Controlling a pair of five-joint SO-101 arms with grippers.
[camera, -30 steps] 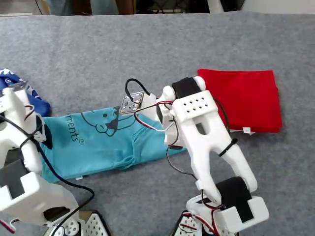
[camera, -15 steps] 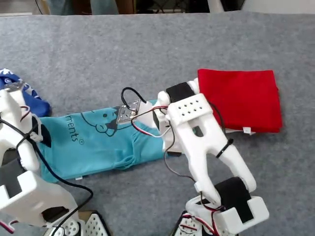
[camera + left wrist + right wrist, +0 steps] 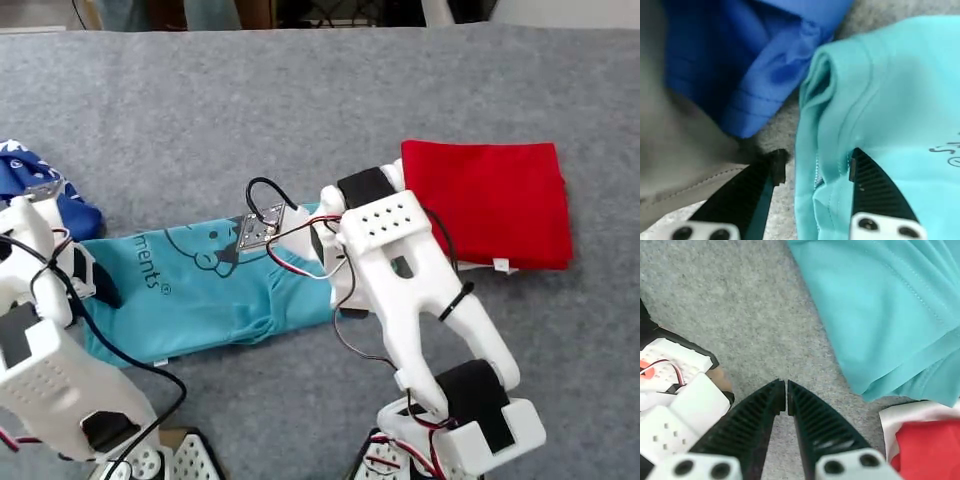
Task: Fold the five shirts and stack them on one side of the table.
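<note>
A teal shirt (image 3: 200,285) lies flat, left of the table's middle. My left gripper (image 3: 812,170) is open and straddles the teal shirt's (image 3: 880,100) folded hem by its left edge; in the high view it sits at that edge (image 3: 100,288). A crumpled blue shirt (image 3: 40,190) lies just beyond, seen close as blue shirt (image 3: 750,60). A folded red shirt (image 3: 490,205) rests on the right. My right gripper (image 3: 786,386) is shut on nothing, over bare table beside the teal shirt's (image 3: 890,310) right edge. The right arm (image 3: 400,260) covers that edge from above.
The table is covered in grey felt (image 3: 300,100), with free room along the far side. A white arm base (image 3: 675,390) with wires stands near the front edge. A white strip of cloth (image 3: 905,415) shows beside the red shirt (image 3: 927,452).
My right arm shifted slightly left and toward the front, over the teal shirt's right edge. My left arm lowered toward the shirt's left edge.
</note>
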